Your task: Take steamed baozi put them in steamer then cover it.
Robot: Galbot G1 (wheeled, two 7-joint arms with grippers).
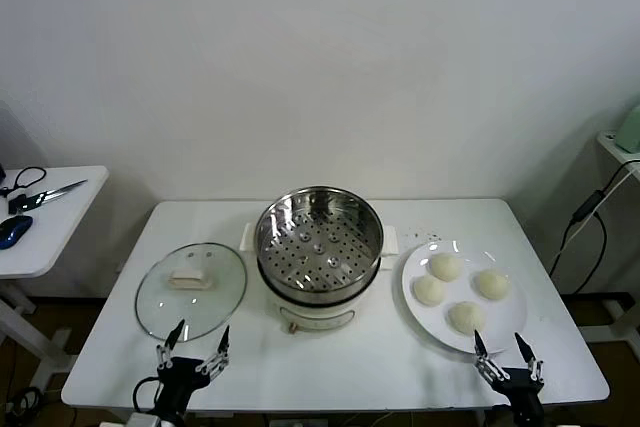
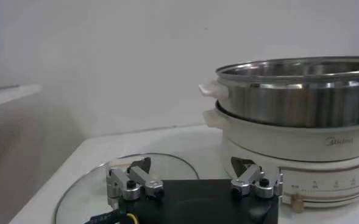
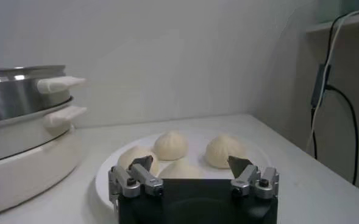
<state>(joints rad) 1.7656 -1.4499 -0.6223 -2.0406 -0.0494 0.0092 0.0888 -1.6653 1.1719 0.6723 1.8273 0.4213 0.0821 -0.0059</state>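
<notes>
White laminate covers the table, which carries everything. At its middle, toward the far edge, stands the steamer, uncovered, its perforated tray bare. Toward the left edge lies the cover, flat on the table with its handle up, just beside the steamer. Toward the right edge sits a white plate holding all four baozi, so no bun has been moved yet and the whole task lies ahead.

At the near edge, the left tool hangs over the near rim of the cover, its jaws spread wide and empty. The right tool waits by the near right corner, just beside the plate, likewise spread and holding nothing.

The buns look soft and smooth: too hard a pinch could dent or tear one, too light a grip could let it drop short of the tray. They also sit close together, so a wide approach may nudge a neighbour.
</notes>
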